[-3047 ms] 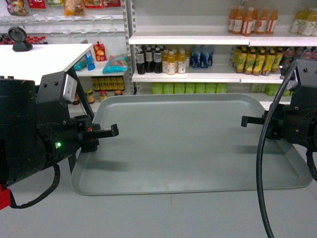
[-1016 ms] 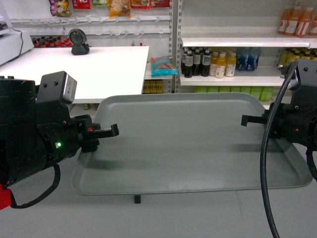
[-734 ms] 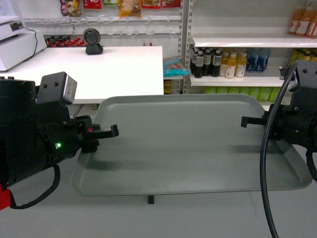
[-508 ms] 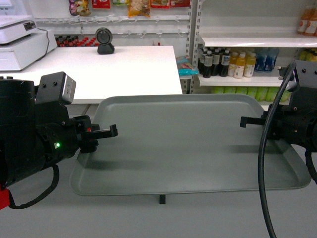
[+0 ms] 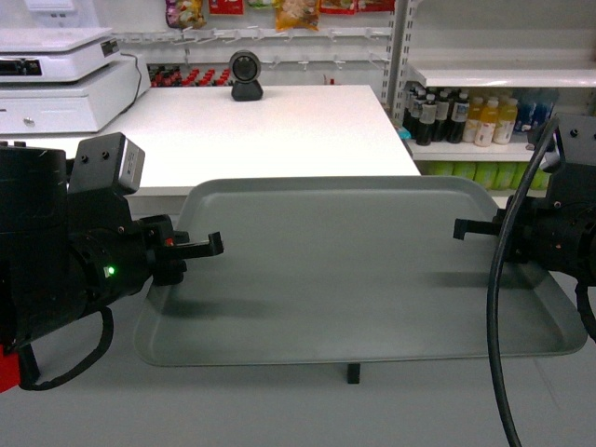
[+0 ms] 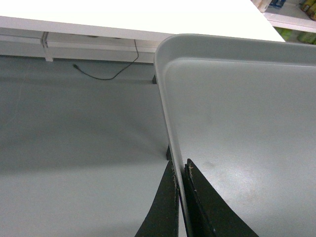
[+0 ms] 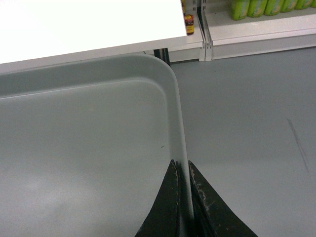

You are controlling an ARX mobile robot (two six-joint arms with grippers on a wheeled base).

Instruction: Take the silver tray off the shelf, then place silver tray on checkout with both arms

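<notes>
The silver tray (image 5: 363, 265) is hanging level in the air above the grey floor (image 5: 279, 410), held between the two arms, with its far long edge lying just in front of the near edge of the checkout bench (image 5: 242, 130) in the head view. Nothing is lying on its matte surface.

The left tool (image 6: 180, 170) is pinching the tray's left rim, one black finger outside the rim and one inside, as the left wrist view is showing. The right tool (image 7: 181, 170) is clamping the right rim in the same way, its two fingers closed on the thin raised edge. In the head view the left arm (image 5: 65, 261) is showing a green light and a grey box camera on top, and the right arm (image 5: 563, 228) is carrying a thick black cable (image 5: 494, 326) that is looping down in front of the tray's right end.

Beyond the tray, the white bench is bearing a black round-faced scanner (image 5: 246, 74) near its far edge and a white cash register (image 5: 60, 79) at its left. A black leg (image 5: 353, 373) of the bench is peeking out beneath the tray's near edge. To the right, a white shelf (image 5: 498, 74) is holding rows of bottles (image 5: 466, 119), dark ones and yellow ones, with green items below. A dark cord (image 6: 106, 74) is trailing over the floor under the bench in the left wrist view.
</notes>
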